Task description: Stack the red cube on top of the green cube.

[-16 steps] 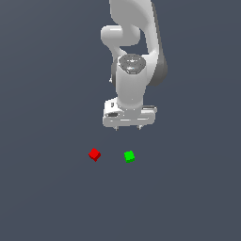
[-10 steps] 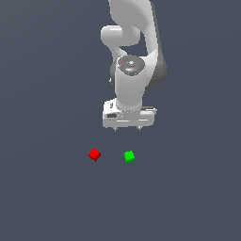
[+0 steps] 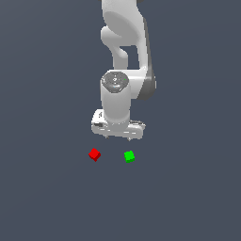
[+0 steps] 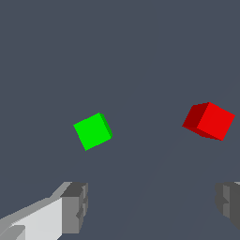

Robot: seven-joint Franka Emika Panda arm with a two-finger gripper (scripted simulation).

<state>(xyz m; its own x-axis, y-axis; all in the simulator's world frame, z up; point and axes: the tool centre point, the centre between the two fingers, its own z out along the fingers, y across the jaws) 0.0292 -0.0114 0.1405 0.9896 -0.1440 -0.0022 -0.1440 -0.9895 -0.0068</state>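
The red cube (image 3: pixel 94 154) lies on the grey floor, toward the exterior view's left. The green cube (image 3: pixel 129 156) lies a short way to its right, apart from it. My white gripper (image 3: pixel 118 137) hangs above and just behind both cubes, roughly between them, touching neither. In the wrist view the green cube (image 4: pixel 93 131) and the red cube (image 4: pixel 209 121) both lie beyond my fingertips (image 4: pixel 75 208). The gripper (image 4: pixel 152 206) is open, its two grey pads wide apart with nothing between them.
The white arm (image 3: pixel 124 42) rises from the gripper to the top of the exterior view. The floor (image 3: pixel 188 188) is a plain dark grey surface with no other objects in view.
The gripper has come lower and moved toward the cubes. Both cubes lie where they were.
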